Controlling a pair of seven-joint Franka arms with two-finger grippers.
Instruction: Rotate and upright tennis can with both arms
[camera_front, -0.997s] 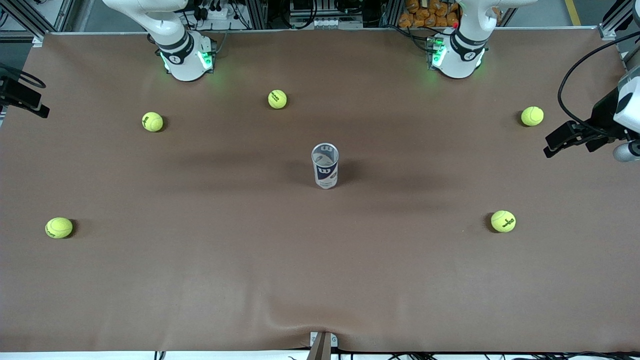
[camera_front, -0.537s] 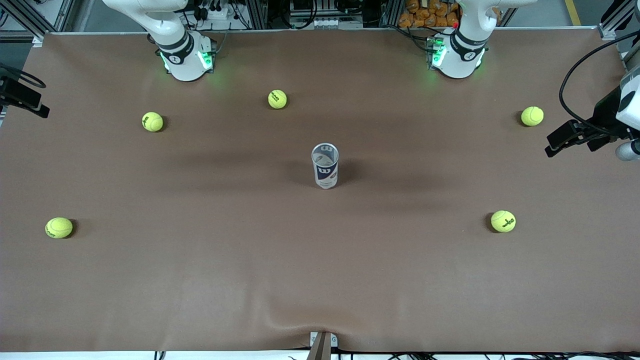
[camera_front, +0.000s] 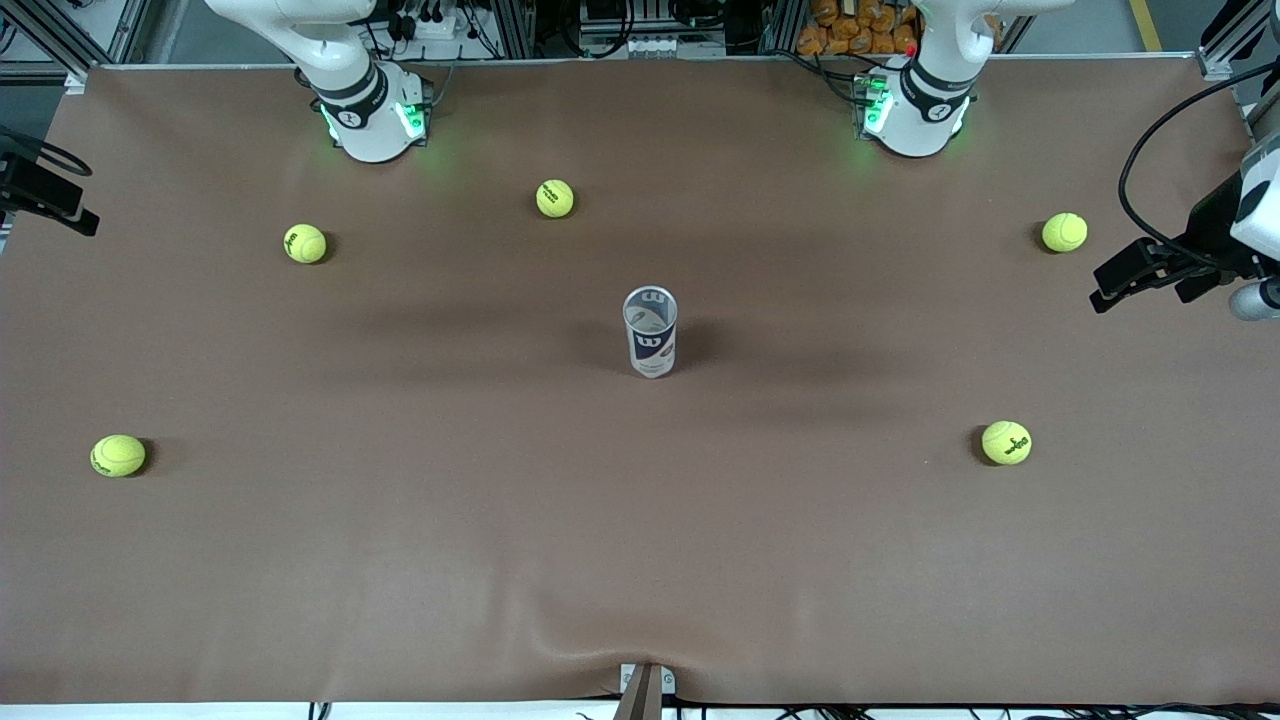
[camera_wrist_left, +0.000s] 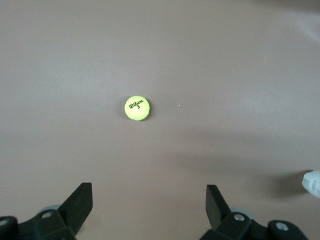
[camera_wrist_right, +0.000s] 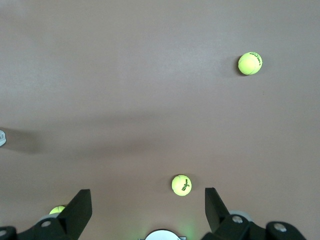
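Tennis can (camera_front: 650, 332) stands upright mid-table, so both grippers, left gripper (camera_wrist_left: 149, 202) and right gripper (camera_wrist_right: 148, 207), jaws released and empty, should hold well clear without nudging it.

left hand (camera_front: 1108, 286) nudged slightly toward the left arm's end of the bench (camera_front: 640, 560) and a touch higher in the front view, at the bench's edge near the tennis ball (camera_front: 1064, 232) there; most of that drift came in the first half second, barely any since.
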